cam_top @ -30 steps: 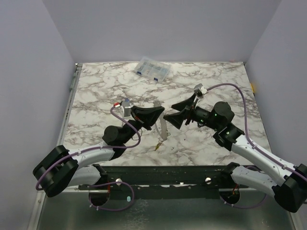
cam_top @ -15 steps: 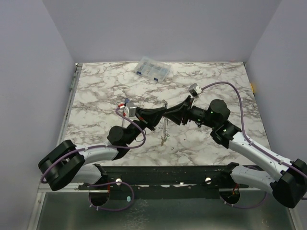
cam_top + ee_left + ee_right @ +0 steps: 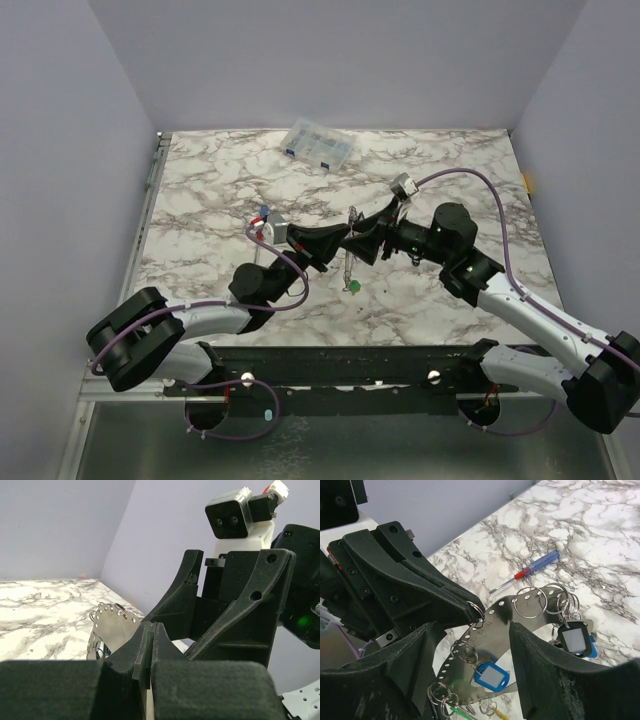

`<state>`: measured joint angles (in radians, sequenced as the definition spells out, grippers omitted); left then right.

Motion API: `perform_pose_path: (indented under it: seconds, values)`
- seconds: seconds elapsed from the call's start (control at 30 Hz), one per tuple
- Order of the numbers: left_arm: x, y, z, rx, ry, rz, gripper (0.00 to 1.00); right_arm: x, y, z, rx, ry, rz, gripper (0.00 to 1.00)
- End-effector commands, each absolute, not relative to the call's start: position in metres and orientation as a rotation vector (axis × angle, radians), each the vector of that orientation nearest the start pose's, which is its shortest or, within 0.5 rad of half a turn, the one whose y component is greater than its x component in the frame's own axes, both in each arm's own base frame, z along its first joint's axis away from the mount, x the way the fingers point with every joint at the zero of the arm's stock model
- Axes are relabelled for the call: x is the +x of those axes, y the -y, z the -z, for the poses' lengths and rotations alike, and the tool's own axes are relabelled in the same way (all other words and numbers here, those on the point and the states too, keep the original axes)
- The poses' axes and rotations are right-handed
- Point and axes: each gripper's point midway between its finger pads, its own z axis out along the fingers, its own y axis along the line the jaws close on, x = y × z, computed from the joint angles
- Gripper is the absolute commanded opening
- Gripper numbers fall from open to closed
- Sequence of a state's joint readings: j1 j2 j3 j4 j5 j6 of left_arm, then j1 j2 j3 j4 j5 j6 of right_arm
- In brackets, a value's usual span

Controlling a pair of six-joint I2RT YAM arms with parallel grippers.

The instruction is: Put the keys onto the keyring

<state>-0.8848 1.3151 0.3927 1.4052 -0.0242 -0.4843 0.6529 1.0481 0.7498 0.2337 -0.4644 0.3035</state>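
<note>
Both arms meet over the middle of the white grey-veined marble worktop [image 3: 200,190]. The left gripper [image 3: 151,630] is pinched fully closed on the rim of the keyring [image 3: 492,622], a flat perforated grey metal hoop held off the surface. The right gripper [image 3: 474,630] is partly spread, straddling the keyring and clamping nothing. Blue- and black-tagged keys [image 3: 489,675] hang from it on split rings. Likely a regrip or threading step. Next, the right gripper has to close squarely without twisting the keyring out of the left pinch.

The right gripper [image 3: 475,628] is black. Between its fingers hang a silvery keyring [image 3: 496,621] and blue- and black-tagged keys [image 3: 490,675]. Beyond lies a red-blue screwdriver [image 3: 532,569] on a grey-veined white table [image 3: 620,525].
</note>
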Motion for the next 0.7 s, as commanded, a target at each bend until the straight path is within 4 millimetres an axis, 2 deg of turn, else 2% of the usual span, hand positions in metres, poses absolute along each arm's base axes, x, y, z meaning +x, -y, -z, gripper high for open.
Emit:
perform_pose_path:
  seconds: [0.0,0.27,0.37,0.53,0.67]
  values:
    - [0.229,0.297,-0.344,0.118,-0.972,1.25,0.0,0.233,-0.288,-0.26,-0.693,-1.675,-1.045,0.66]
    - [0.234,0.294,-0.35,0.073,-0.963,1.239,0.0,0.24,-0.282,-0.243,-0.658,-1.736,-0.973,0.68]
    - [0.235,0.295,-0.35,0.069,-0.962,1.234,0.0,0.24,-0.283,-0.242,-0.647,-1.745,-0.96,0.74]
    - [0.233,0.304,-0.345,0.083,-0.979,1.242,0.0,0.249,-0.284,-0.242,-0.608,-1.774,-0.918,0.75]
    - [0.231,0.304,-0.344,0.086,-0.978,1.231,0.0,0.261,-0.273,-0.242,-0.536,-1.798,-0.833,0.75]
